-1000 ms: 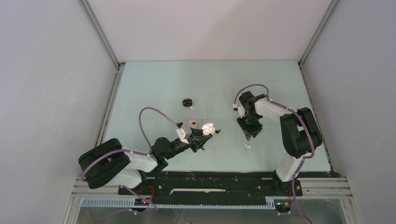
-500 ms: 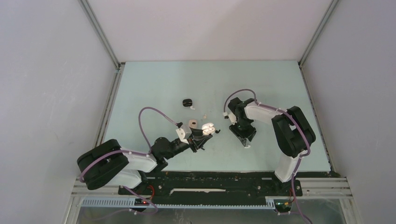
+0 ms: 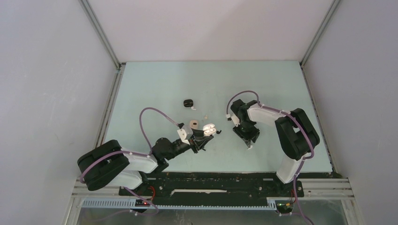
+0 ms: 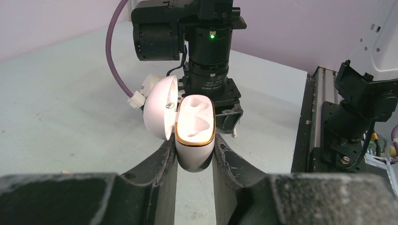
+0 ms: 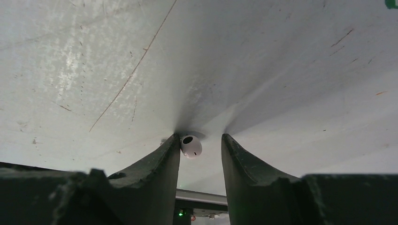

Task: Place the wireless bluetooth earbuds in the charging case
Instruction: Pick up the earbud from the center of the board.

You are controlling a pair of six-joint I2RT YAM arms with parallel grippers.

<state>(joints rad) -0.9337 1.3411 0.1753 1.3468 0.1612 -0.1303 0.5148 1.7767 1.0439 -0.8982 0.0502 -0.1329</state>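
White earbud [image 5: 191,146] lies on the bench [image 3: 281,84] toward its near edge, between spread right jaws, while left jaws pinch the open charging case [image 4: 195,136].

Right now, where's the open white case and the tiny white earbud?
open white case [image 4: 194,157]: left wrist view, on its rounded lower half below the gold rim.
tiny white earbud [image 5: 191,147]: right wrist view, on its round head.
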